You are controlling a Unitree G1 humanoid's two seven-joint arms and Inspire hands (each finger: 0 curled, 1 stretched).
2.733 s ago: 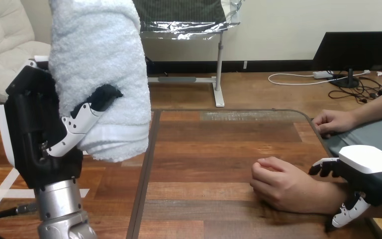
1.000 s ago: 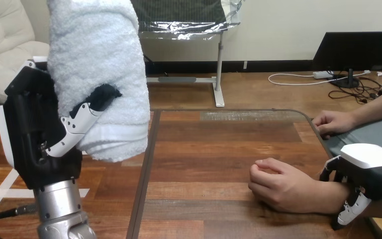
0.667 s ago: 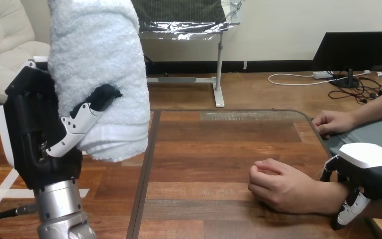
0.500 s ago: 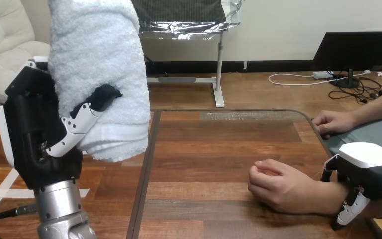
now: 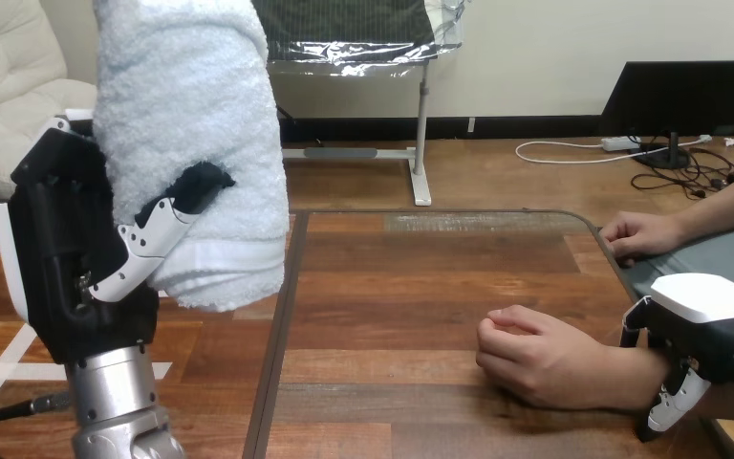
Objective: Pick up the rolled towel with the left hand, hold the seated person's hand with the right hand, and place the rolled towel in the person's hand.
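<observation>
The rolled white towel stands upright, held high at the view's left, off the table's left edge. My left hand is shut on it, thumb across its front. The person's hand rests loosely fisted on the wooden table near the front right. My right hand sits over the person's wrist; its fingers curl over the top and its thumb comes up from below, but it is not yet shut on the wrist.
The person's other hand lies at the table's right edge, farther back. The table's left edge runs just right of the towel. Bare wood stretches between the towel and the fisted hand.
My right hand's fingers have curled down round the person's wrist, and the fisted hand has slid slightly left. The left hand and towel have stayed still.
</observation>
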